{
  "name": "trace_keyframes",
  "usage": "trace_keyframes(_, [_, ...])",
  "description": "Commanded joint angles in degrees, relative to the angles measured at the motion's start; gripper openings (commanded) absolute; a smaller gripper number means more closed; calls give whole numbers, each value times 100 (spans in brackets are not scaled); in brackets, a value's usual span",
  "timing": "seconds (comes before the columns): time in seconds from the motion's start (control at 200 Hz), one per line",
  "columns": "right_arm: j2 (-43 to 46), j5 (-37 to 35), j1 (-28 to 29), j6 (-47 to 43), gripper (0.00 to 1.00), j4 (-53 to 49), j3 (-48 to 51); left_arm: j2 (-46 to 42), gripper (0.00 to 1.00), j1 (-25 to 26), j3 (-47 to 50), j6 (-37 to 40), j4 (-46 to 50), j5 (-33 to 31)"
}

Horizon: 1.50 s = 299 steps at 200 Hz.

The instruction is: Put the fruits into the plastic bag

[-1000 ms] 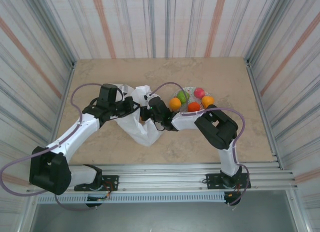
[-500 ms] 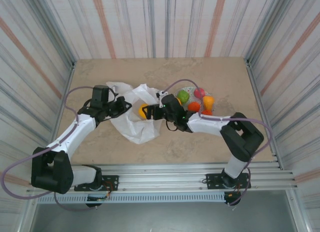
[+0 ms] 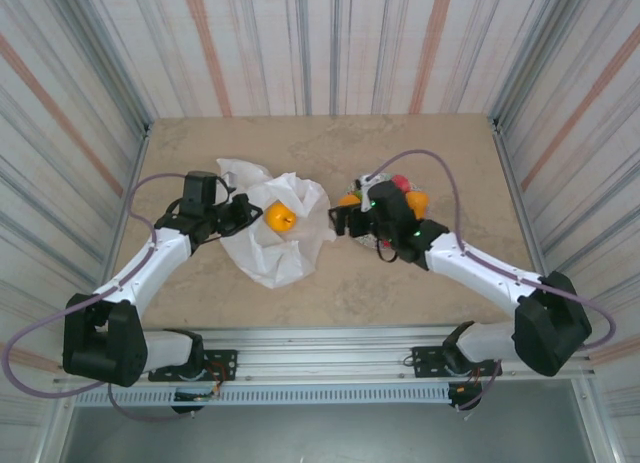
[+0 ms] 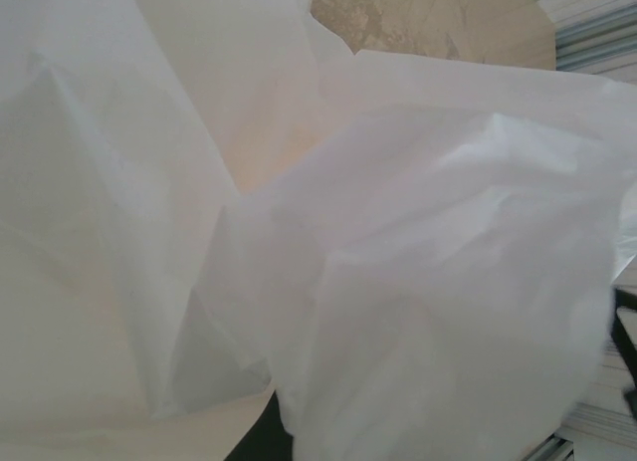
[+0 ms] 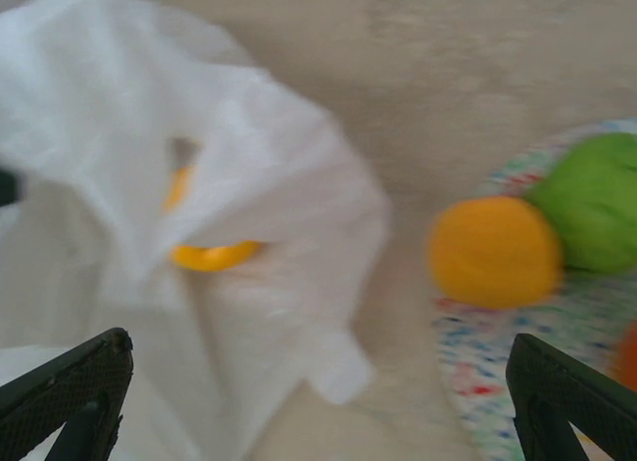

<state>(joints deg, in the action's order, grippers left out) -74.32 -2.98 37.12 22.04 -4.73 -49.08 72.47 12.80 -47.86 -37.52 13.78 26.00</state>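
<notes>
The white plastic bag (image 3: 272, 245) lies crumpled left of centre, its mouth facing right. A yellow-orange fruit (image 3: 280, 217) rests inside it; in the right wrist view this fruit (image 5: 207, 253) peeks out from under a fold of the bag (image 5: 249, 142). My left gripper (image 3: 243, 211) is shut on the bag's left edge, and the bag (image 4: 299, 232) hides its fingers. My right gripper (image 3: 341, 221) hangs open and empty between bag and plate (image 3: 378, 180). On the plate lie an orange fruit (image 5: 495, 252), a green one (image 5: 594, 200), a red one (image 3: 400, 183) and another orange one (image 3: 416, 199).
The patterned plate (image 5: 488, 381) sits right of centre, partly under my right arm. Bare beige table (image 3: 330, 293) stretches in front of bag and plate, and more behind (image 3: 320, 143). Striped walls close in the table on three sides.
My right gripper has drawn back from the bag's mouth to the right, toward the plate, leaving the yellow-orange fruit in the bag. The left arm shifted slightly left, still holding the bag.
</notes>
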Motion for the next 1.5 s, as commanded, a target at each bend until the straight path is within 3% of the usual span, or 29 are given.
trace_keyframes(0.0, [-119, -97, -492, -511, 97, -1341, -255, -47, 0, -45, 77, 86, -17, 174])
trace_keyframes(0.311, [-1677, -610, -320, -1123, 86, -1973, -1550, -56, 0, -40, 64, 69, -21, 172])
trace_keyframes(0.641, [-3034, -1184, -136, -1538, 81, -2295, -2663, -71, 0, -41, 13, 112, 37, 181])
trace_keyframes(1.037, [-3604, -1110, -103, -1763, 83, -2345, -3160, -74, 0, -41, -1, 114, 11, 180])
trace_keyframes(1.493, [-3840, -1055, -100, -1832, 77, -2298, -3274, -53, 0, -40, 23, 113, 1, 197])
